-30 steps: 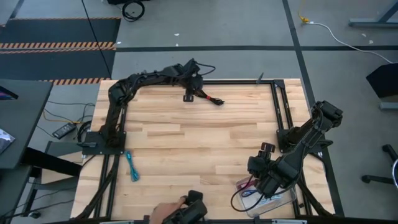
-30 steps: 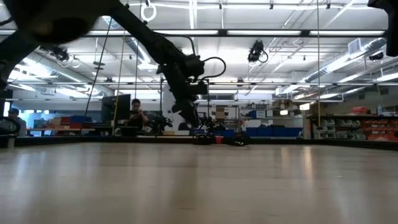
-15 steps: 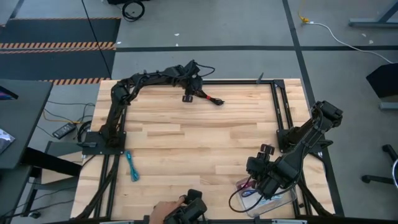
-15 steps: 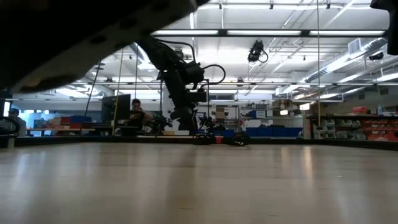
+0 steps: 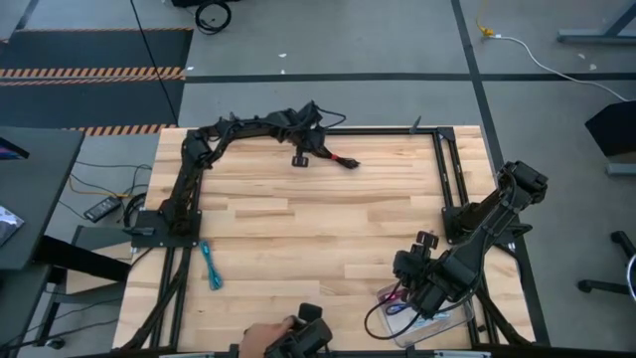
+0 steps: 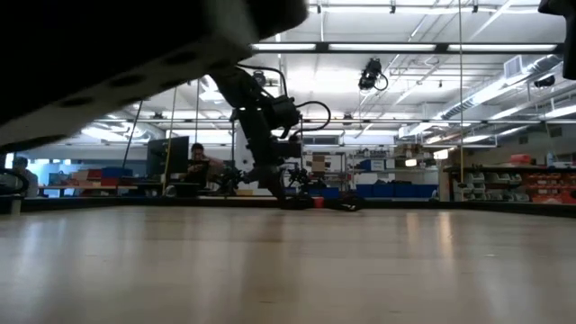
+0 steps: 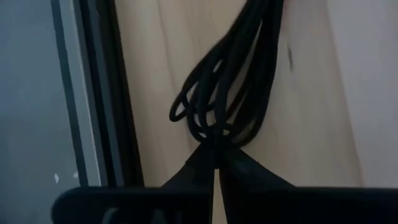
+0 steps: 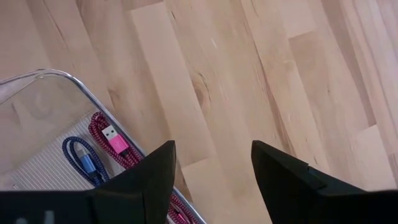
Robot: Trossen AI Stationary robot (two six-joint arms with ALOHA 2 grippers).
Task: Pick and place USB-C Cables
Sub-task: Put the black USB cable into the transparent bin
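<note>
I am working the left gripper at the upper middle of the high view, down on the black-and-red cable near the table's far edge. In the left wrist view the fingers are pinched together on the black loops of that cable, so I am reading it as gripped but not yet lifted; in the low view the bundle is lying on the wood at the far edge, with the left gripper right down at it.

The right gripper is waiting at the lower right of the high view, beside the clear tray, its fingers standing wide apart with nothing between them. In the right wrist view, at the lower left of the frame, I am seeing a maroon cable and a blue one already lying inside the tray.

The teal cable is lying untouched at the lower left of the high view, just beside the left arm's base. I cannot make out a purple cable anywhere.

So I am judging that at least two are placed, one is in the grip and needs carrying across to the tray, and the teal one is yet to be picked. At the bottom edge of the high view a person's hand is resting near a dark object.
</note>
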